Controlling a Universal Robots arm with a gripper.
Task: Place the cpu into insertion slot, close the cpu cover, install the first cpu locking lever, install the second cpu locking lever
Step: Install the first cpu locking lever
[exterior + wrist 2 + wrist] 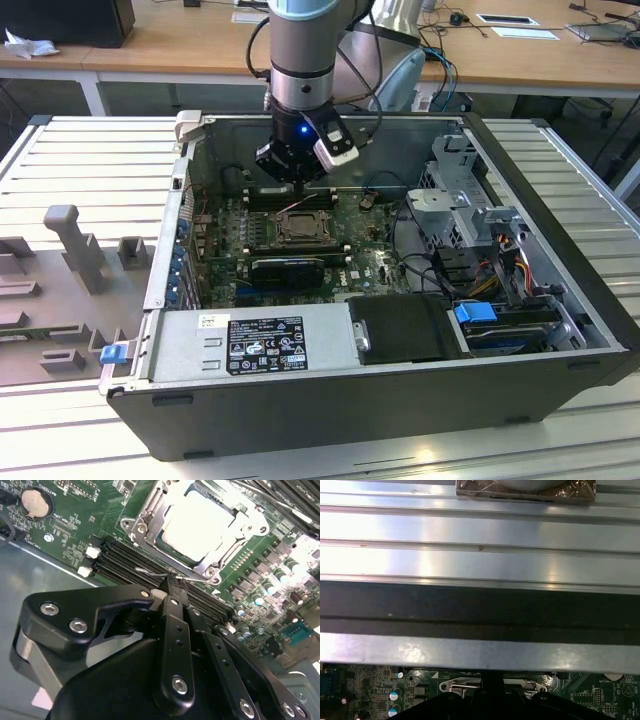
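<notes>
My black pincer, fingers pressed together on nothing I can see, touches a thin wire locking lever beside the silver-rimmed square insertion slot.

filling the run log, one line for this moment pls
cpu: seated in insertion slot | cpu cover: down around it | pincer: shut, tips at wire locking lever beside slot

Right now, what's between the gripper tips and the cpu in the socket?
In the second wrist view, the black memory slots and a thin wire locking lever lie between the gripper and the cpu, which sits under the silver cpu cover.
</notes>
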